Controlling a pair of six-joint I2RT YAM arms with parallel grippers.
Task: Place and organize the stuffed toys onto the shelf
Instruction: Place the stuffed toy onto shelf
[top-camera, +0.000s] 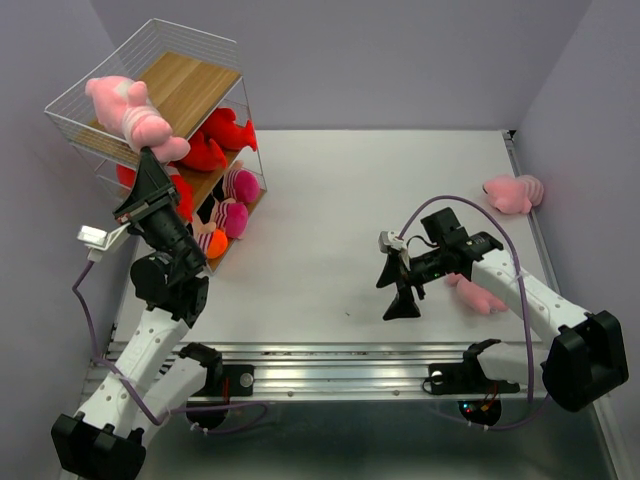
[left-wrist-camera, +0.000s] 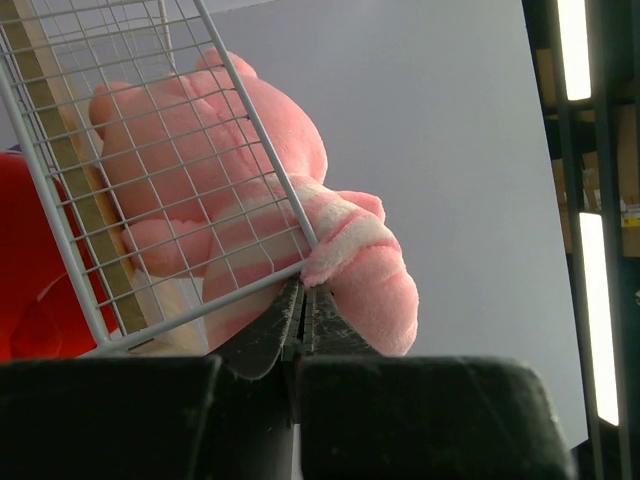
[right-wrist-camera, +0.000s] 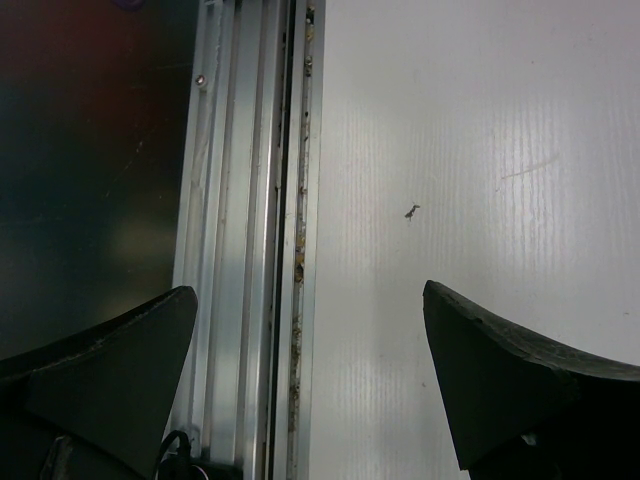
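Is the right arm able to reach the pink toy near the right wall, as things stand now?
Probably yes: the right pincer is open and empty, and the table between it and the toy is bare.

Left arm (top-camera: 150, 335), right arm (top-camera: 535, 300): white shells, black joints, black bases. Purple cable (top-camera: 76, 288) loops along each. Black wedge-shaped fingers (right-wrist-camera: 500, 370).
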